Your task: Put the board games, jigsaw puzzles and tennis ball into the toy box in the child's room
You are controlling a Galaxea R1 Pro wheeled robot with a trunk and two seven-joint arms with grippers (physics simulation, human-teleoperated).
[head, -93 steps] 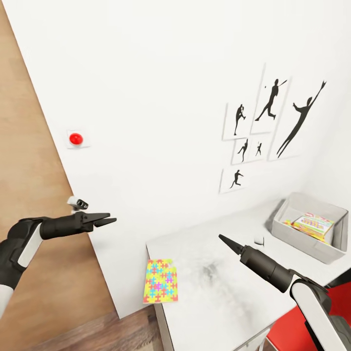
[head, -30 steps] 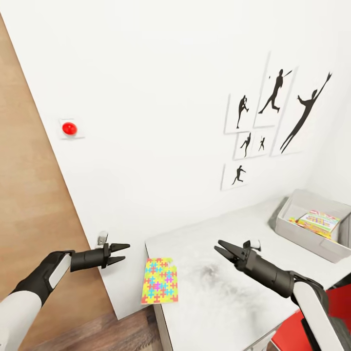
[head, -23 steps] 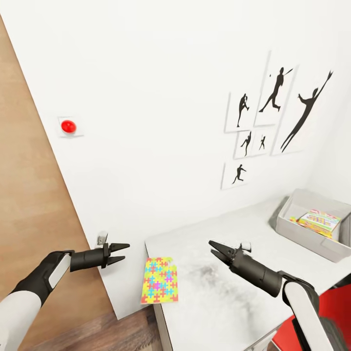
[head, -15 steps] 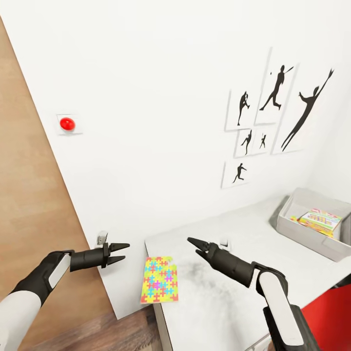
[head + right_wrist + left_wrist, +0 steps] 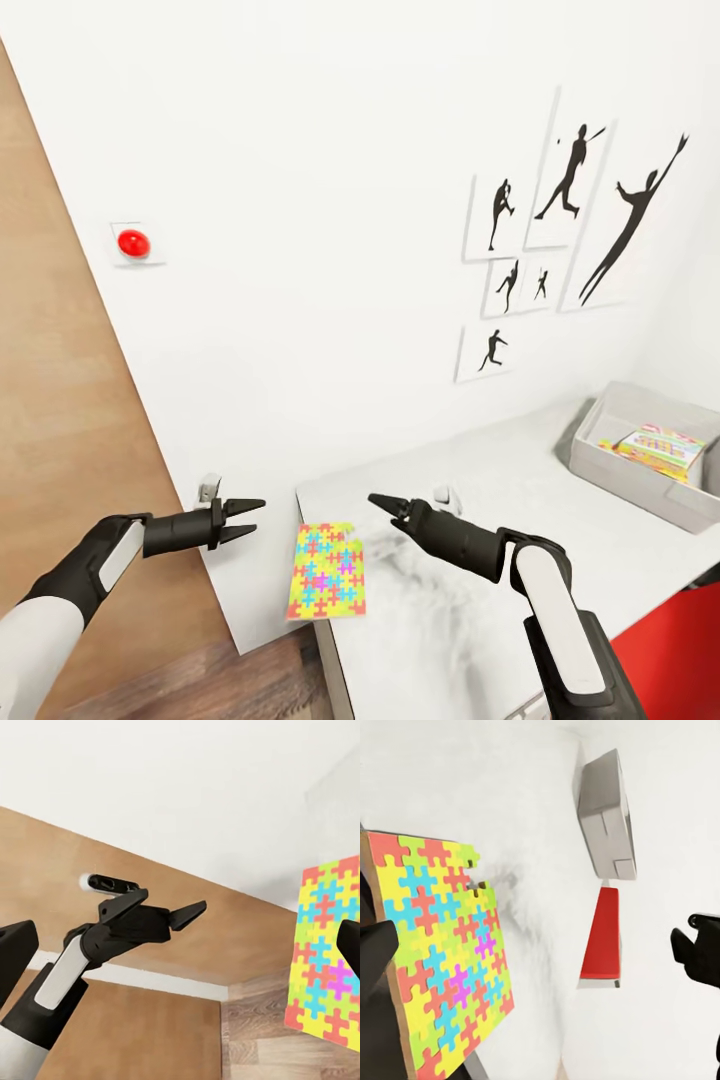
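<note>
A bright multicoloured jigsaw puzzle [image 5: 325, 583] lies flat at the white table's [image 5: 560, 510] left edge, toward the far left corner, its edge overhanging slightly; the left wrist view shows the puzzle [image 5: 439, 952] close up. My right gripper [image 5: 386, 508] hovers open just above the table, right of the puzzle and pointing at it. My left gripper [image 5: 250, 518] is open in the air left of the table, level with the puzzle; it appears as the left gripper [image 5: 174, 904] in the right wrist view. At the table's far right stands the grey toy box [image 5: 690, 505], with a colourful board game [image 5: 660, 447] inside.
A white wall with black silhouette pictures [image 5: 560, 230] and a red button [image 5: 131, 242] runs behind the table. A brown wooden panel [image 5: 60, 420] stands at the left. A red chair [image 5: 680, 640] sits at the table's near right side.
My right gripper has opened and swung left across the table toward the puzzle. The left arm dropped earlier and has since held still. The view has shifted slightly.
</note>
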